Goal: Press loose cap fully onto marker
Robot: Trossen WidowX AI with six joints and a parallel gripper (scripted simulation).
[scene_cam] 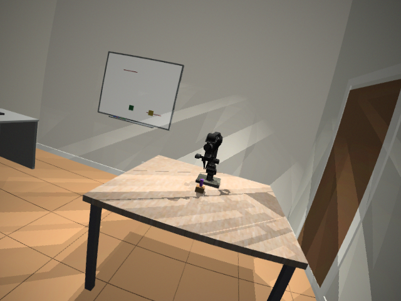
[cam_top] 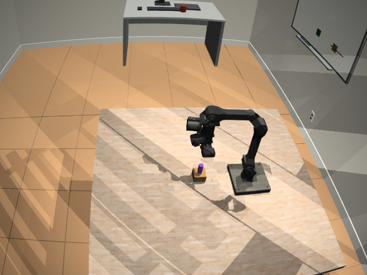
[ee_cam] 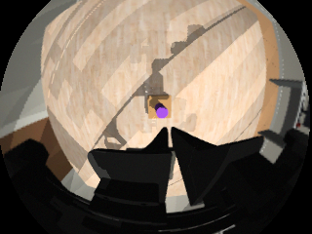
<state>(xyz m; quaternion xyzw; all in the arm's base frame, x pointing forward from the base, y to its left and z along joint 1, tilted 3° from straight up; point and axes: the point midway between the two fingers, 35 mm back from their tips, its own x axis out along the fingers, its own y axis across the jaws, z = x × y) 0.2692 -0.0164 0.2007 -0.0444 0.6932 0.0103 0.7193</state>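
Observation:
The purple cap (cam_top: 200, 167) (scene_cam: 202, 181) (ee_cam: 162, 112) is upright over the marker in the holder block. The small tan holder block (cam_top: 199, 178) (scene_cam: 199, 190) (ee_cam: 167, 99) stands on the table. The marker is mostly hidden by the cap and block, and I cannot tell whether the cap is fully down. My gripper (cam_top: 207, 154) (scene_cam: 204, 167) (ee_cam: 168, 130) is shut and empty, with only a thin gap between the fingertips. It points down, above the block and apart from the cap, a little to the arm base's side of it.
The arm's base plate (cam_top: 251, 188) (scene_cam: 216, 184) stands on the table (cam_top: 133, 177) (scene_cam: 155, 207), to the right of the block in the top view. Dark shadows of the arm fall across the tabletop near the block. A desk and a whiteboard are farther off, away from the table.

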